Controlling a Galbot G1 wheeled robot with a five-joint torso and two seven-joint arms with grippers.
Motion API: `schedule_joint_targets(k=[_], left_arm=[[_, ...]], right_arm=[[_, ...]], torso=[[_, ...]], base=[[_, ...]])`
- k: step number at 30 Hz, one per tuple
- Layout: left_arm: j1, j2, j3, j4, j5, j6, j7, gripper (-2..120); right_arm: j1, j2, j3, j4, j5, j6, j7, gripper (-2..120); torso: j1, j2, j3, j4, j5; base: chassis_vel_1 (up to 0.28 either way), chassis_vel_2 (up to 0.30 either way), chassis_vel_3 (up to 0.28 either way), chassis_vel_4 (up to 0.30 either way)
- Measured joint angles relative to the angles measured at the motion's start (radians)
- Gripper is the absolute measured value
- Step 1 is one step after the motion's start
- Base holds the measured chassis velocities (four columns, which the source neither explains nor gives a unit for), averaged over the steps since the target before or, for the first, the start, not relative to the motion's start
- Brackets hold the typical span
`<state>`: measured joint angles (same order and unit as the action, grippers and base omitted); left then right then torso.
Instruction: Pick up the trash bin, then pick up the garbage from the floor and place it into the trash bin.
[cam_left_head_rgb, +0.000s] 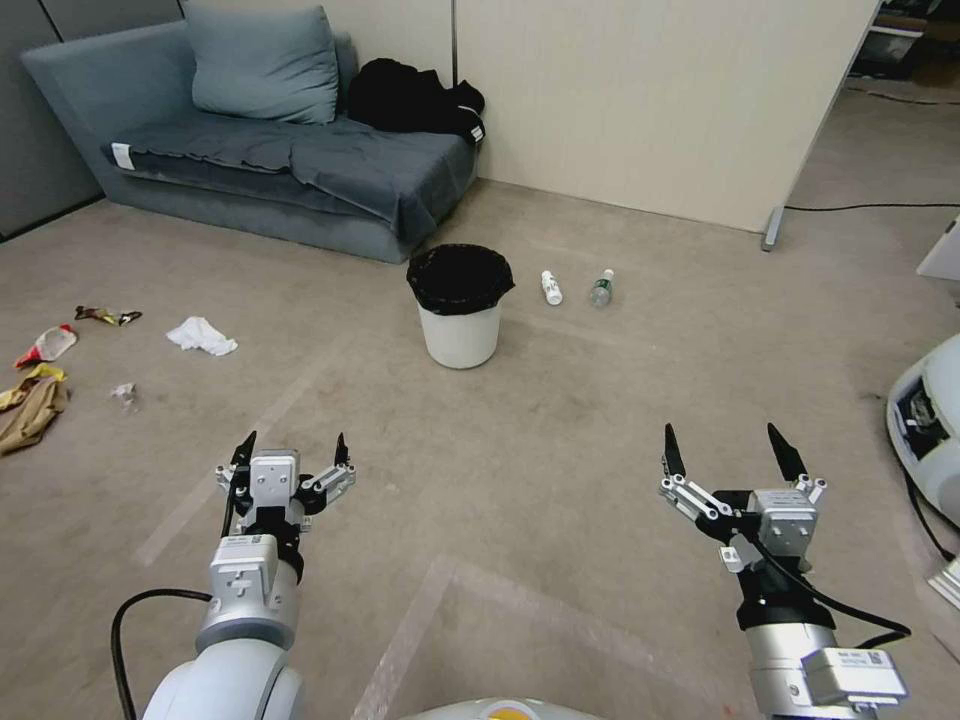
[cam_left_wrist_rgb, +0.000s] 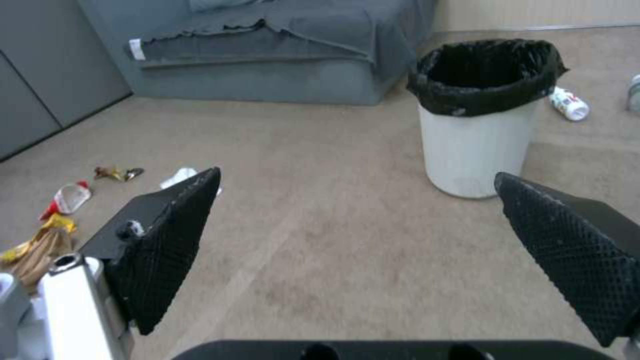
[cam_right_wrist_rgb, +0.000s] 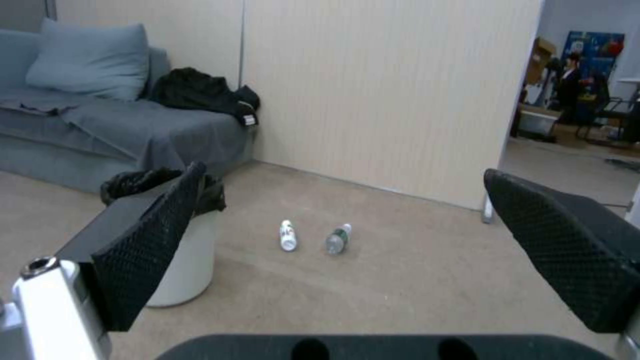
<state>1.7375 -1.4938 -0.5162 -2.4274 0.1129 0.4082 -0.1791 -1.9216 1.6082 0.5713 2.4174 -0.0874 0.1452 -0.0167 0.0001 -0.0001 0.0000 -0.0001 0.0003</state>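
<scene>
Ahead, the small round white plastic trash bin with its black bag liner stands upright on the carpet near the grey sofa, while the left gripper and right gripper hover nearer, both jaws wide and empty.

The brown paper bag at far left is cut off by the head view's edge. A finger of the right gripper hides part of the bin. The bottle labels are too small to read.
</scene>
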Motion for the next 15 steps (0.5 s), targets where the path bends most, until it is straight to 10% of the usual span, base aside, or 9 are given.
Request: schedule_joint_targets(k=[15], left_arm=[[0.008, -0.015, 0.019, 0.000, 0.025, -0.007, 0.000, 100]], right_arm=[[0.004, 0.000, -0.004, -0.008, -0.002, 0.000, -0.010, 100]], torso=[[0.000, 0.000, 0.000, 0.0001, -0.0001]], base=[[-0.163, 0.172, 0.162, -0.167]])
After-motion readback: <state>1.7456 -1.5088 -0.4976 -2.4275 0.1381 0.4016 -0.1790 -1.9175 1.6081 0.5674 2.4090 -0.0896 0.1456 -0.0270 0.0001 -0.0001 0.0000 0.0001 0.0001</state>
